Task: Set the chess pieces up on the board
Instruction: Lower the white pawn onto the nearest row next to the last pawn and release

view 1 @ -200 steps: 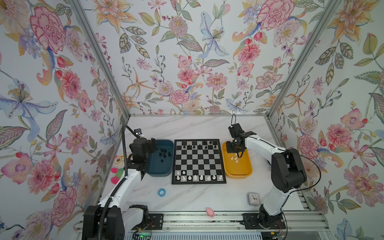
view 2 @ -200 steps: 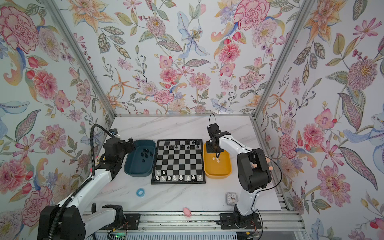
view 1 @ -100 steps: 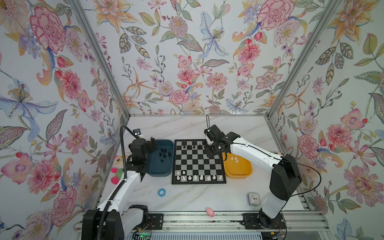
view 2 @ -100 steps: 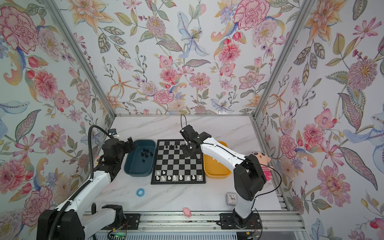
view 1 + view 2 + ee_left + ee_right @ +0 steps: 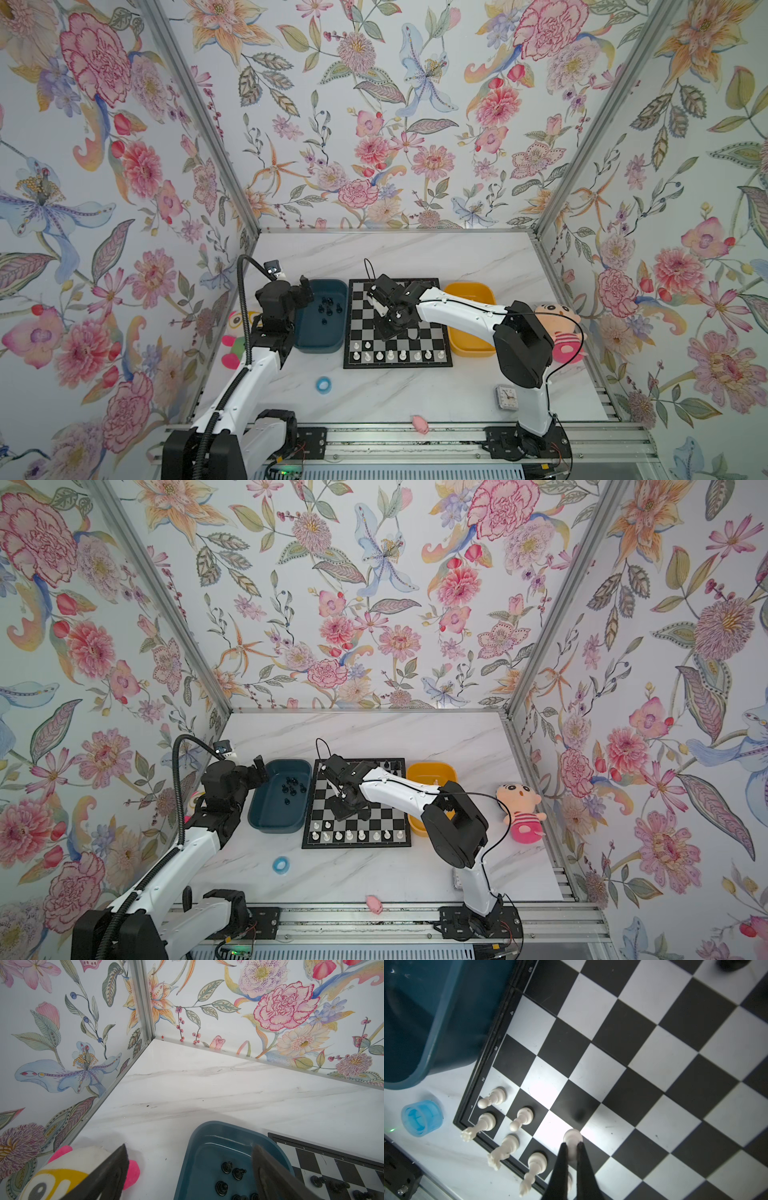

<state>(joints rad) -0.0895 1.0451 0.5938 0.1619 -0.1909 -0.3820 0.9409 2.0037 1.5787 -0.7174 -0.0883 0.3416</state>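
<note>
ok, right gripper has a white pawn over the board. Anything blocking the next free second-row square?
Nothing visible. The right gripper pinches the white pawn over the board, and the square next to the two placed pawns is bare. The closest neighbours are the back-row pieces alongside, so a straight descent looks safest.

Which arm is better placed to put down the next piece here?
Right. The right claw is shut on a white pawn over the board, beside the placed pawns. The left claw hangs open and empty at the teal bin.
</note>
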